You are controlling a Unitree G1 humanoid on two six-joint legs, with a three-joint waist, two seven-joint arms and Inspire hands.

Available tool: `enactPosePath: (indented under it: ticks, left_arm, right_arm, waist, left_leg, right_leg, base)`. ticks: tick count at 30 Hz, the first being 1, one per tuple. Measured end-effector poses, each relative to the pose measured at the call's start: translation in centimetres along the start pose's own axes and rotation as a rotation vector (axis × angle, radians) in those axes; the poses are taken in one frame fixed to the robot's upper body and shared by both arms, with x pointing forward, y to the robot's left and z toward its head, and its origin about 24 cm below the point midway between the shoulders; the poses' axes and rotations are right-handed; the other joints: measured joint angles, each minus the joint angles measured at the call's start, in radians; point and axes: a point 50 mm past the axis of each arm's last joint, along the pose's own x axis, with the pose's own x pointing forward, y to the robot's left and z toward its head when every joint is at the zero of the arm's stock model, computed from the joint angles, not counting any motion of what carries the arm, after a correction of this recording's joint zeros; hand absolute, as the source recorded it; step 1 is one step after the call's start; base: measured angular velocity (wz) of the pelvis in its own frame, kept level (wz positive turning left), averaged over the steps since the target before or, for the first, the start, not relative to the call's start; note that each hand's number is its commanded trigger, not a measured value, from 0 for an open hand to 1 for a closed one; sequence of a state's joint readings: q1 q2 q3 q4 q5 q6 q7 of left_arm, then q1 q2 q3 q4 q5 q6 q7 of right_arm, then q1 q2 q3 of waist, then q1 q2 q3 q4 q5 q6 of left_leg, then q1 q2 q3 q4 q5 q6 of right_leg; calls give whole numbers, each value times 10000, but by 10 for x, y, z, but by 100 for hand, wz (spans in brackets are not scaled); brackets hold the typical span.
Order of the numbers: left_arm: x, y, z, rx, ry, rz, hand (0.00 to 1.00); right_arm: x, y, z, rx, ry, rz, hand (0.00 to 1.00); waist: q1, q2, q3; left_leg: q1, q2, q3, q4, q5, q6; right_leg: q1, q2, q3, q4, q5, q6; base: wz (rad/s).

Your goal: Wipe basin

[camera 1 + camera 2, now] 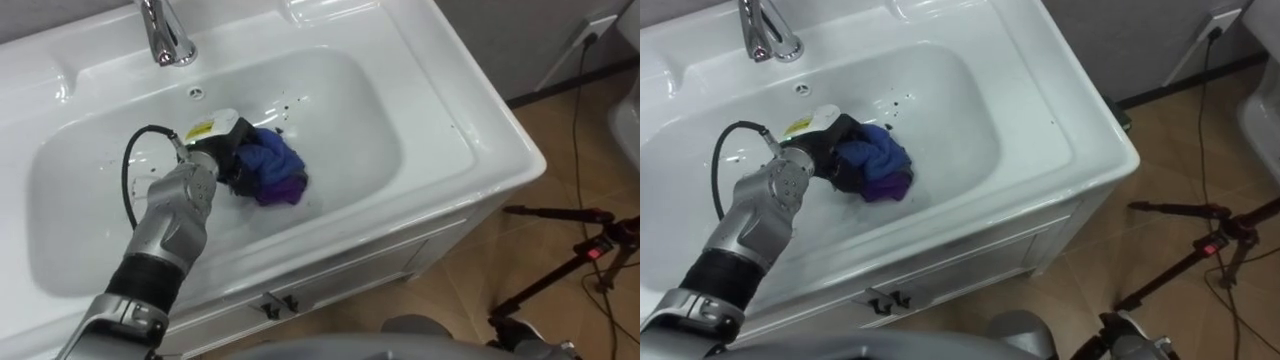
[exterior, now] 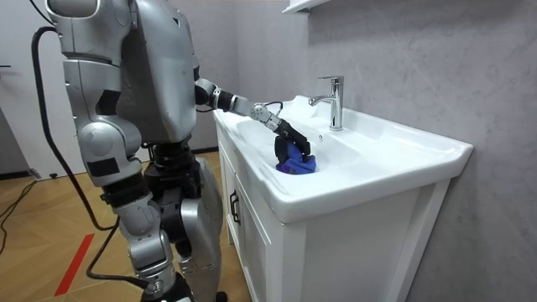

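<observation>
so the robot is standing right up against the white basin [image 1: 430, 70], which sits on a white cabinet [image 1: 340, 272] with dark handles [image 1: 278, 304]. its left arm comes in from about 7 o'clock in the eye views and reaches down into the bowl.

the left hand [image 1: 222, 152] is in the middle of the bowl, dark fingers [image 1: 236, 172] curled into a bunched-up blue and purple cloth [image 1: 274, 172], so it's gripping the cloth. the cloth lies on the bottom of the basin, touching the hand on the hand's 3 o'clock side. in the room view you can see the same thing: hand down in the bowl with the cloth hanging under the fingers and resting on the porcelain.

the chrome faucet [image 1: 166, 36] is at roughly 11 o'clock from the cloth, up on the back ledge, and the little overflow hole [image 1: 197, 92] sits just below it on the bowl wall. there are some small dark specks [image 1: 287, 104] on the white surface at about 12 to 1 o'clock from the cloth, near it but not touching.

off to the side, at 4 o'clock in the eye views, a black tripod [image 1: 570, 262] stands on the wood-look floor [image 1: 470, 300], and a wall socket [image 1: 598, 27] with a cable plugged in is up at 2 o'clock.
</observation>
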State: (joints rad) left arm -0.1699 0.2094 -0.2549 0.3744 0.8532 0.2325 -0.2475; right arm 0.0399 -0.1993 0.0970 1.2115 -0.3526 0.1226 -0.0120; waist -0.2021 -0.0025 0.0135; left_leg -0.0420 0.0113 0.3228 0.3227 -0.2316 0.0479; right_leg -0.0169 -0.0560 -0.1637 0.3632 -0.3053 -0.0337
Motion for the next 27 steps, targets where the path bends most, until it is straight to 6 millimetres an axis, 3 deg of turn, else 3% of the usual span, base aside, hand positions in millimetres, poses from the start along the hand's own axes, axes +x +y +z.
enactPosePath:
  ticks: [16, 27]
  left_arm:
    - [-2, -8, 6, 0, -515, 978, 100]
    - [4, -5, 12, -171, -544, 1495, 100]
  right_arm:
    - [-1, 5, -10, 381, 211, -8, 0]
    - [-2, 11, -18, 688, 413, 446, 0]
  waist:
    - [-87, 57, 23]
    - [-106, -181, 48]
  left_leg:
    - [4, -13, 223, -187, -19, 83]
    - [-6, -11, 372, -104, -43, 121]
  right_leg:
    - [-60, -26, 4, -11, -17, 40]
    - [-223, -30, 252, 213, -68, 78]
  base:
    - [1]
    - [-4]
